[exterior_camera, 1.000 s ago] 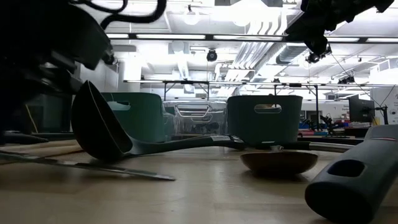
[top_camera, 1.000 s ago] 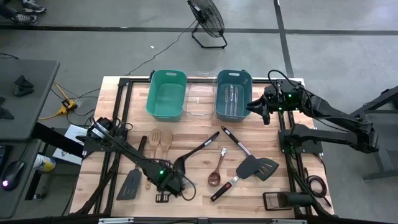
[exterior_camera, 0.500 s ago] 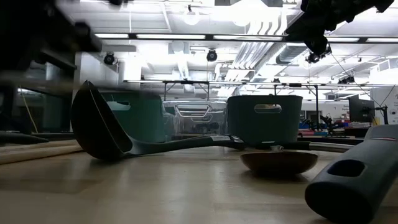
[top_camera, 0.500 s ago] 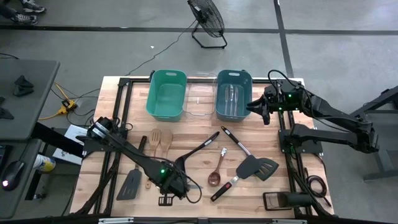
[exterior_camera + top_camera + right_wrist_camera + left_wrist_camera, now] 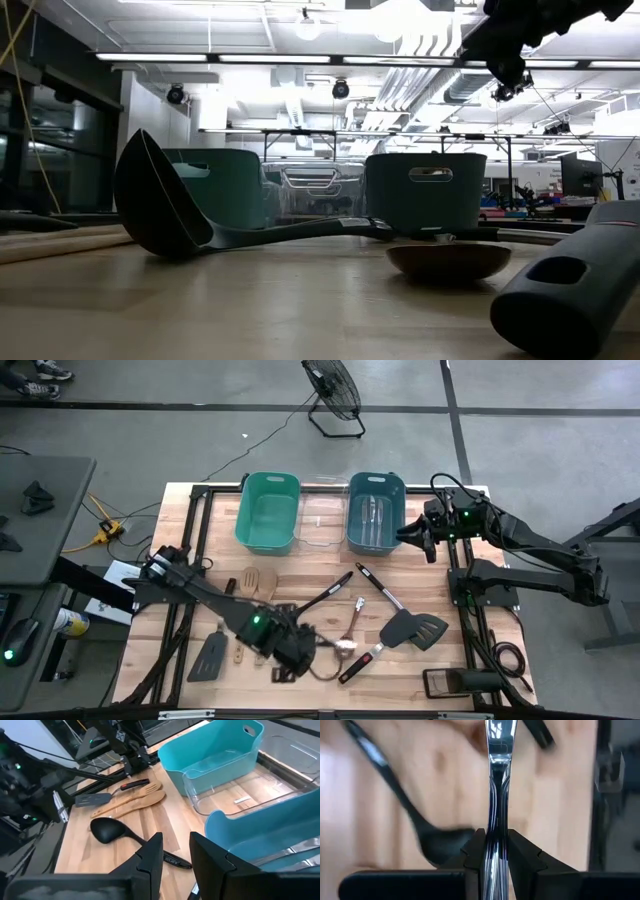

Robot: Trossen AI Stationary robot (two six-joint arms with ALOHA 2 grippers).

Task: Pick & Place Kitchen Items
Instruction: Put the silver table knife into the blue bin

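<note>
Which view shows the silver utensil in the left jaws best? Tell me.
The left wrist view: the silver utensil's handle runs up from between the closed left gripper. The high view shows only a small glint. The right wrist view catches it far off; the low view misses it.

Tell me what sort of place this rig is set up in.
Most likely a robotics lab or workshop, not a kitchen: bare concrete floor with a standing fan, rows of ceiling strip lights with exposed ducting, and more framed workstations behind the wooden table.
</note>
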